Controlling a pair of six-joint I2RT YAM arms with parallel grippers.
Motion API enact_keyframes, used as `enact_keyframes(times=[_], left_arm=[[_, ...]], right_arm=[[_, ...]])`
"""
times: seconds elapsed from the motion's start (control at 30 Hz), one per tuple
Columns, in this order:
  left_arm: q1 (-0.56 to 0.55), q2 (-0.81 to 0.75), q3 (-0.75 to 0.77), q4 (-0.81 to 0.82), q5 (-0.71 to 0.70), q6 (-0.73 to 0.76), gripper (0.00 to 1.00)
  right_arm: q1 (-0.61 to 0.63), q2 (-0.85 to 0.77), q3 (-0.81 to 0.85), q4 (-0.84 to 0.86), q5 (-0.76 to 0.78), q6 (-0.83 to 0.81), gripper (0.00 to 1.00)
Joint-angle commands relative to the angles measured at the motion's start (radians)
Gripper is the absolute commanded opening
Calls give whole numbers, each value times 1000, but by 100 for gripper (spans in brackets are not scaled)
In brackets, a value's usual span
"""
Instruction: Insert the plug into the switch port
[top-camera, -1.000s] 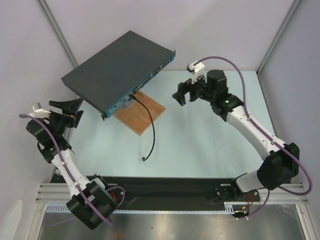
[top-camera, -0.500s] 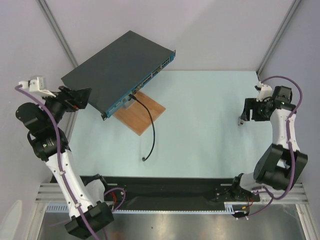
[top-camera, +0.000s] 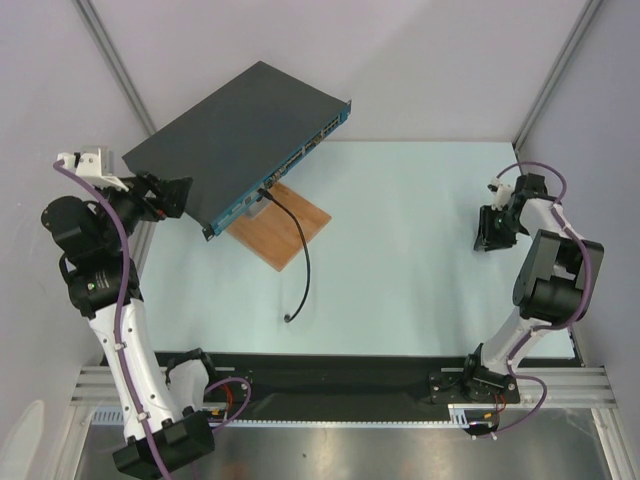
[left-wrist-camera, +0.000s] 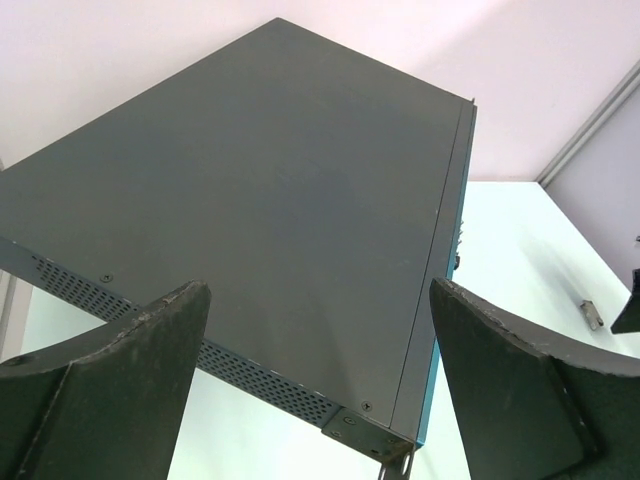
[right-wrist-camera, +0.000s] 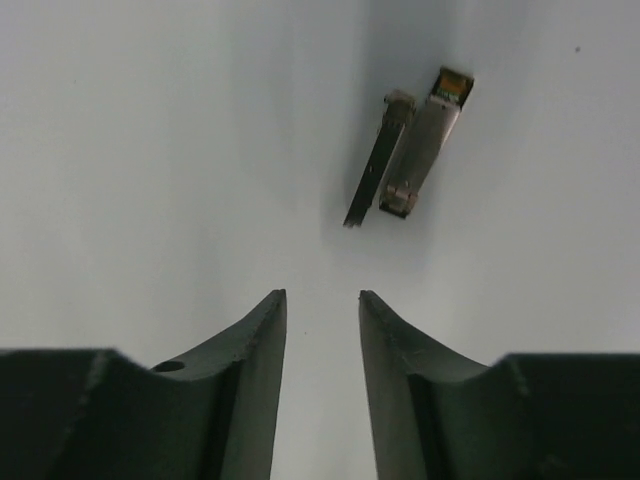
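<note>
Right wrist: plug (right-wrist-camera: 420, 150) ahead of fingers (right-wrist-camera: 250, 385)

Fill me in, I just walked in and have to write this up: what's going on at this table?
Two robot arms are working on getting a plug into the switch. The right gripper hangs over the small metal plug, which lies on the table; its jaws are narrowly apart and hold nothing. The left gripper, wide open and empty, faces the switch's left corner.
</note>
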Motion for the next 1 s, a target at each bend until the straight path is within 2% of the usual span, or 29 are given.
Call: enact_keyframes(times=[0.0, 0.43, 0.77, 0.87, 0.97], left_arm=[[-9, -14, 39, 5, -13, 38, 95], [-12, -11, 50, 35, -23, 31, 95], [-15, 6, 77, 58, 2, -14, 95], [-18, 18, 89, 59, 17, -15, 95], [-35, 30, 99, 71, 29, -12, 95]], right_arm=[[26, 51, 45, 78, 52, 43, 38], [105, 143, 81, 155, 236, 113, 37], [123, 233, 128, 172, 236, 144, 35], [123, 247, 131, 178, 217, 152, 31], [137, 250, 133, 192, 191, 159, 18]])
